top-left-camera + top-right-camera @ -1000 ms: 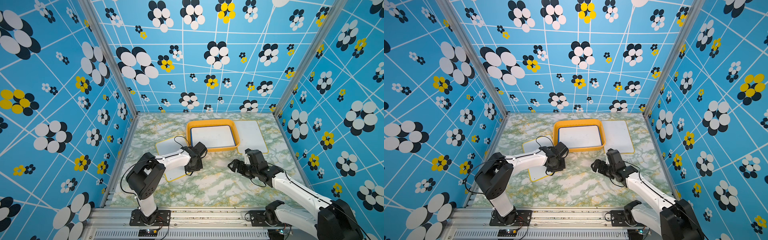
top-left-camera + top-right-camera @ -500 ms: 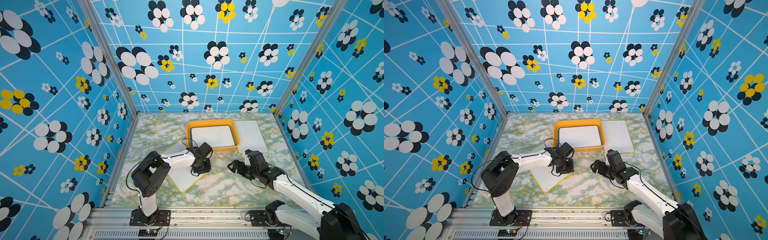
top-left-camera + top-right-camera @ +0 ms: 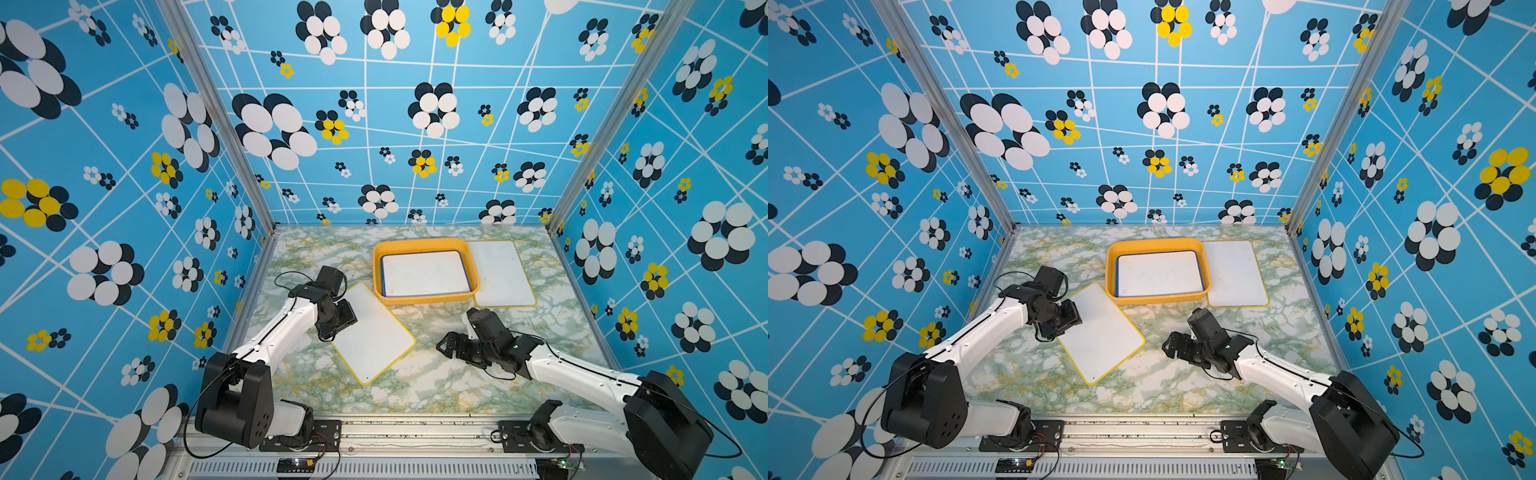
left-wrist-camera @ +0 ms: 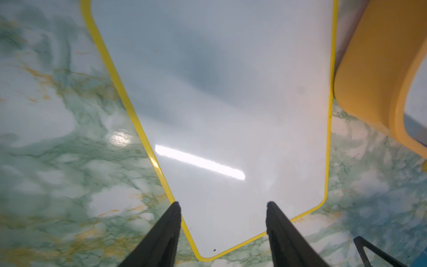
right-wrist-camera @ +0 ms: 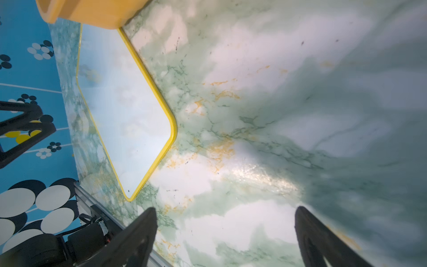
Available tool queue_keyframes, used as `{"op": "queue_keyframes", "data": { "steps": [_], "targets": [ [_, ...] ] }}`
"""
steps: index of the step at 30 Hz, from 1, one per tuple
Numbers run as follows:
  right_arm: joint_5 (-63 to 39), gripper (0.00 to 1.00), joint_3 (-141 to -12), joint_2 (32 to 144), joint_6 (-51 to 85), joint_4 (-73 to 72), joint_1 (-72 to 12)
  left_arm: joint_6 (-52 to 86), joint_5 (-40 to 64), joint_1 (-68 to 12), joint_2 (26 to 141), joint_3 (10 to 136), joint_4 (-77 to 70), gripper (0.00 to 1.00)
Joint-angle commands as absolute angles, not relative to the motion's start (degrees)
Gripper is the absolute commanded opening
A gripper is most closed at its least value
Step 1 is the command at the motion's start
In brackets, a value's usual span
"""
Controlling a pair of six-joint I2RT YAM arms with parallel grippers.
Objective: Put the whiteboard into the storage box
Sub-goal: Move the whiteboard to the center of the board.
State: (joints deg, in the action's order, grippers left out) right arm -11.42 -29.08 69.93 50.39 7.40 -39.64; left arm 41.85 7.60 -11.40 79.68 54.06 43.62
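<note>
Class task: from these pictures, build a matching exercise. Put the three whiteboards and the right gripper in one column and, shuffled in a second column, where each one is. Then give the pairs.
Column A
1. blue-edged whiteboard
2. slanted yellow-edged whiteboard
3. straight yellow-edged whiteboard
4. right gripper

Column B
a. flat beside the storage box, on the right arm's side
b. open, over bare table
c. lying inside the storage box
d. on the table, below the raised, open left gripper

Pairs: 1-c, 2-d, 3-a, 4-b
</note>
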Motion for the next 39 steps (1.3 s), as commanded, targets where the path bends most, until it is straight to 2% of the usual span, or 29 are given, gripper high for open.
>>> {"op": "queue_keyframes", "data": {
  "steps": [1, 10, 23, 39],
  "targets": [
    [-10.54, 0.95, -30.88, 71.65, 54.42, 2.03, -41.25, 37.8, 5.5, -6.86, 81.72, 55.64, 44.03, 0.63],
    [-9.98, 0.95, -33.4, 77.01, 59.24, -2.52, -44.76, 33.45, 6.99, 3.36, 91.98, 62.08, 34.85, 0.62],
    [-11.59, 0.95, -35.67, 83.99, 63.85, -6.96, -46.19, 34.63, 3.11, 4.39, 105.65, 69.18, 31.25, 0.61],
    [-14.47, 0.96, -39.2, 87.98, 61.26, -5.78, -46.2, 37.81, 7.18, 4.39, 105.92, 62.92, 28.98, 0.61]
  ]
}}
